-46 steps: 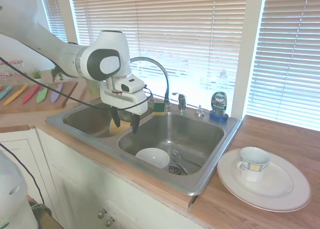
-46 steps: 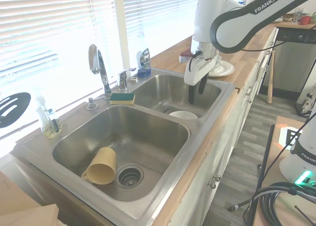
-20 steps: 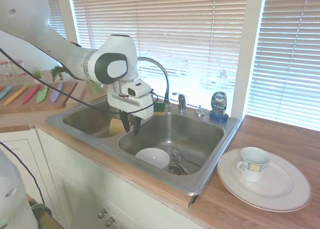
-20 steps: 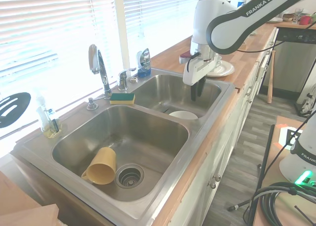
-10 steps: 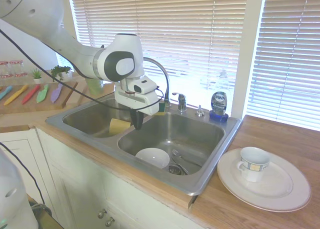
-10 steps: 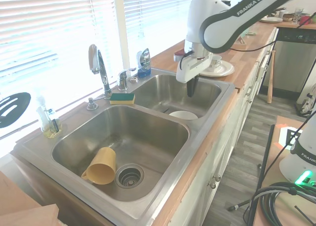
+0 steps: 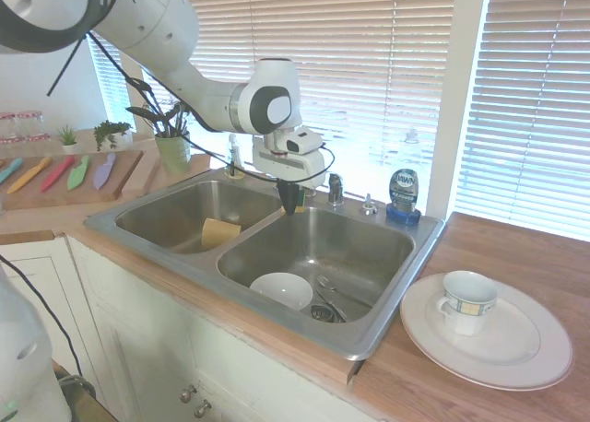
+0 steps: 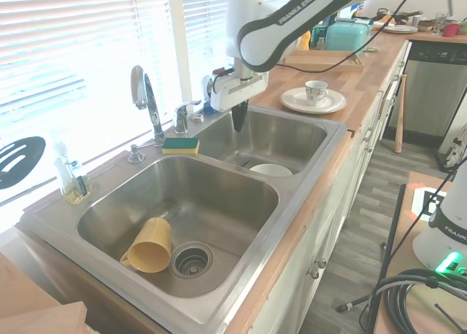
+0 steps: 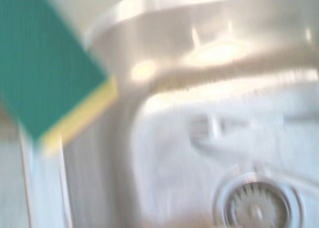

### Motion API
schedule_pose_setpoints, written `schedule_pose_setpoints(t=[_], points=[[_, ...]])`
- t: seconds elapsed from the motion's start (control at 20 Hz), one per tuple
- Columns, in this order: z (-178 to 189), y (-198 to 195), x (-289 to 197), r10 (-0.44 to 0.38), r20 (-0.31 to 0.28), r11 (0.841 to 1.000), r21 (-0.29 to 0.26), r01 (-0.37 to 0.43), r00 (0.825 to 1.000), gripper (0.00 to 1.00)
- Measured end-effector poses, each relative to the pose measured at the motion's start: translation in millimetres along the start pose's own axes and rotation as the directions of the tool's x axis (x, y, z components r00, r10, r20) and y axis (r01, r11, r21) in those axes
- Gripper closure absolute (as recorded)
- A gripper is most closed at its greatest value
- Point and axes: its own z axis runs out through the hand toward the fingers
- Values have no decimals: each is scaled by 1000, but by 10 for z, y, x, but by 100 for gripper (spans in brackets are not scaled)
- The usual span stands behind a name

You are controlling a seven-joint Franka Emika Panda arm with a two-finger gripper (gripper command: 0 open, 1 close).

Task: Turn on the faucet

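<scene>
We read "FRANKA EMIKA" on the white arm (image 8: pixel 284 17), whose clenched black two-finger gripper (image 8: pixel 238 121) hangs near the tall chrome gooseneck faucet (image 8: pixel 144 93).

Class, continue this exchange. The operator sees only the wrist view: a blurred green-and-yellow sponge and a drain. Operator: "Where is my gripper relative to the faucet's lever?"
Observer: The gripper hangs over the back edge of the basin holding the white bowl, near the faucet lever but not touching it.
Operator: Are the fingers open?
Observer: No, they are shut and hold nothing.
Operator: What is in the other basin?
Observer: A yellow cup lying on its side beside the drain.
</scene>
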Motion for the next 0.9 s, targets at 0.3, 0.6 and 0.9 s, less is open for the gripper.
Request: schedule_pose_setpoints(t=[0.3, 0.6, 0.9], points=[[-49, -620, 262, 5, -12, 1000, -5, -5, 1000, 100], [2, -739, 538, 39, -31, 999, -12, -39, 999, 100], [-66, -798, 558, 48, -49, 999, 19, -48, 998, 100]])
